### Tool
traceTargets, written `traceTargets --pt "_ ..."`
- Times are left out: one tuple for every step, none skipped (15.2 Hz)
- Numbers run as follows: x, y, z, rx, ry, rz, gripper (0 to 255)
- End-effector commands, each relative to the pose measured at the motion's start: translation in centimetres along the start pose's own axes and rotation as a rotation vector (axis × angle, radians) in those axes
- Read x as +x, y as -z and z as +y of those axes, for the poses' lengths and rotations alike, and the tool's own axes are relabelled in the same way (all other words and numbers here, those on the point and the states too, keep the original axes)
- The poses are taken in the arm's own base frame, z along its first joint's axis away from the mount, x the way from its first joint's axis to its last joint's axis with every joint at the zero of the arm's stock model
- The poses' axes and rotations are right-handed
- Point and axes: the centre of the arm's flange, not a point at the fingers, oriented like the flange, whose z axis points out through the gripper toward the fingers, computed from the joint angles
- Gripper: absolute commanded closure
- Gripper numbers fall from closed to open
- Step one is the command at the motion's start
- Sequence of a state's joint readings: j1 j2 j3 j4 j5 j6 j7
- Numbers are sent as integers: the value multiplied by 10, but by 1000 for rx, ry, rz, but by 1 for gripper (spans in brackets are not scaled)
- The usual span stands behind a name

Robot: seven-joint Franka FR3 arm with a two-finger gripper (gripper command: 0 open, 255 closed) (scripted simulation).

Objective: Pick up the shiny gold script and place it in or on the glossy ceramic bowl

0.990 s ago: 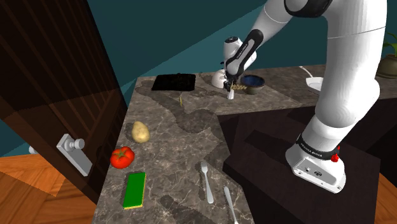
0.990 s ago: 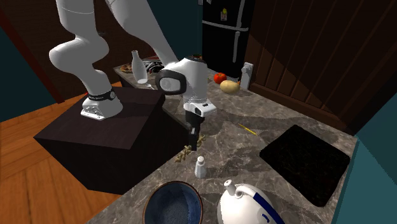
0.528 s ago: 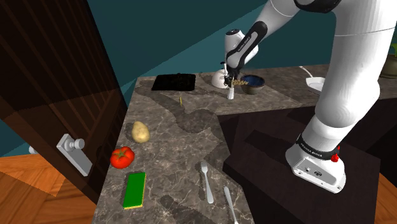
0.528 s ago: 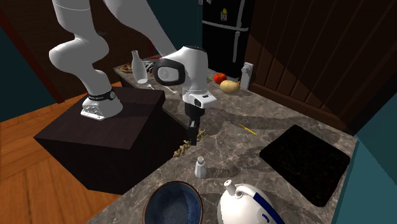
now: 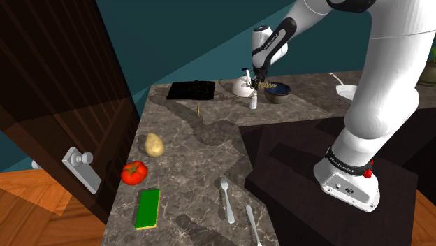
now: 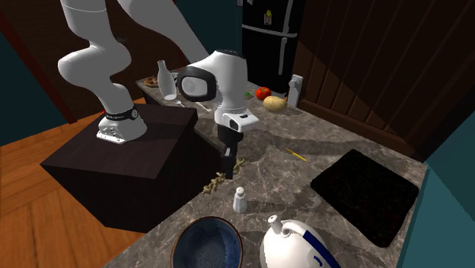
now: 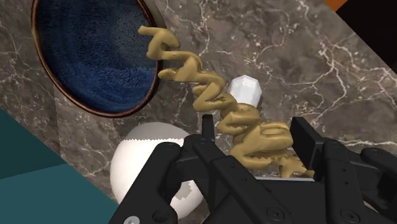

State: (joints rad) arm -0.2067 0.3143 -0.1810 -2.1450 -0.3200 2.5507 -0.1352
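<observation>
Smooth gold script (image 7: 216,102), glossy blue-glazed bowl (image 7: 83,57), polished veined grey-brown stone counter (image 7: 305,57), matt black claw (image 7: 257,137).

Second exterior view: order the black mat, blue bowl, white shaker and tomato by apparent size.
1. black mat
2. blue bowl, cut off by the picture's edge
3. white shaker
4. tomato, farthest away, so true size unsure

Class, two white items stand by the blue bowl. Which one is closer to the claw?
The small white shaker, right by the claw holding the gold script. The big round teapot sits farther off.
</observation>
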Motion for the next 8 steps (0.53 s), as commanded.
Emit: traceTargets --pt "-3 -5 27 0 1 0 255" --pt "-4 -8 40 0 1 0 255" --pt "-5 -11 53 0 1 0 255" --pt "-6 -14 65 0 1 0 255" --pt "-7 -17 78 0 1 0 255" --pt "-8 -20 91 0 1 0 255" --pt "-9 -23 104 0 1 0 255" --pt "-10 -26 116 0 1 0 255"
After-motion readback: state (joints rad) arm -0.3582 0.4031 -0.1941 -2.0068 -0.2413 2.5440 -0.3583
